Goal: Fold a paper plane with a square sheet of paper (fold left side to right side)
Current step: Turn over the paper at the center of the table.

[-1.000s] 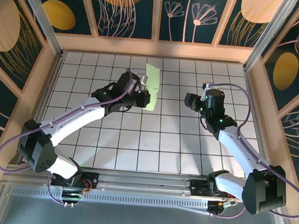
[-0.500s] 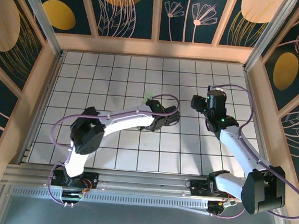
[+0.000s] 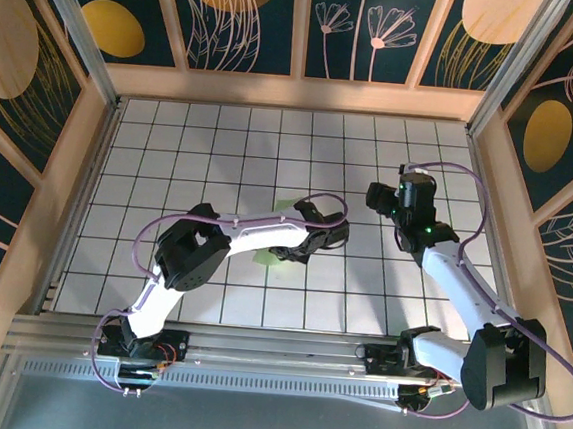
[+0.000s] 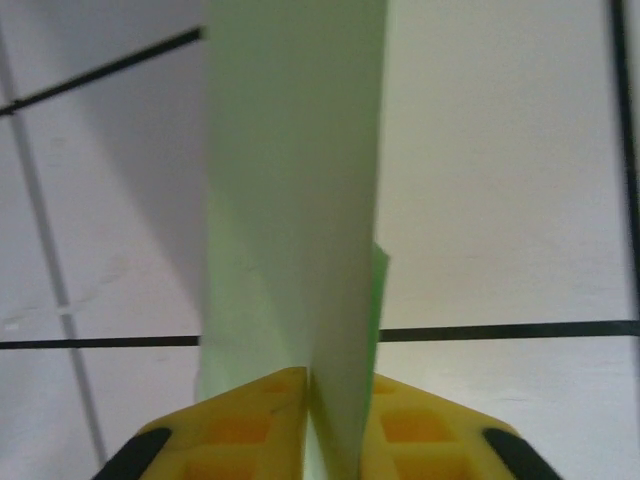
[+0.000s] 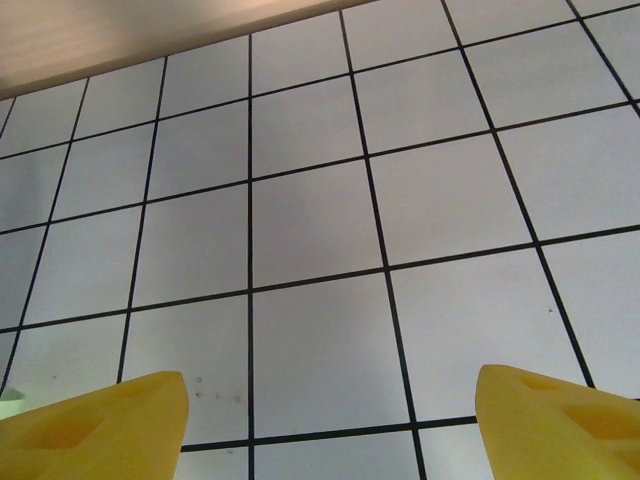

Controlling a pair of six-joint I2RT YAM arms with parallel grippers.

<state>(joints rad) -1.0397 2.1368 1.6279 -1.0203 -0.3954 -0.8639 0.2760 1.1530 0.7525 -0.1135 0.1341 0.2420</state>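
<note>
The paper plane [image 4: 295, 180] is pale green paper folded into a narrow, long shape, and it runs away from the camera over the white grid table. My left gripper [image 4: 335, 385] is slightly open and opening around its near end, with the yellow fingers [image 4: 240, 420] on both sides of the fold. From above, the left gripper [image 3: 291, 249] sits low at the table's middle, and green paper [image 3: 267, 259] peeks out beside the arm. My right gripper [image 3: 376, 195] hovers to the right of it, open. Between its fingers [image 5: 330, 400] there is only bare tile.
The white grid table [image 3: 170, 164] is fenced by wooden walls [image 3: 297, 92] at the back and both sides. The left arm [image 3: 244, 236] bends across the table's middle, its purple cable looping over it. The right arm [image 3: 457, 275] runs along the right side.
The left arm has swung from the far left-centre, where it held the paper up, down to the table's middle. The right gripper has drifted slightly right and opened a little wider.
</note>
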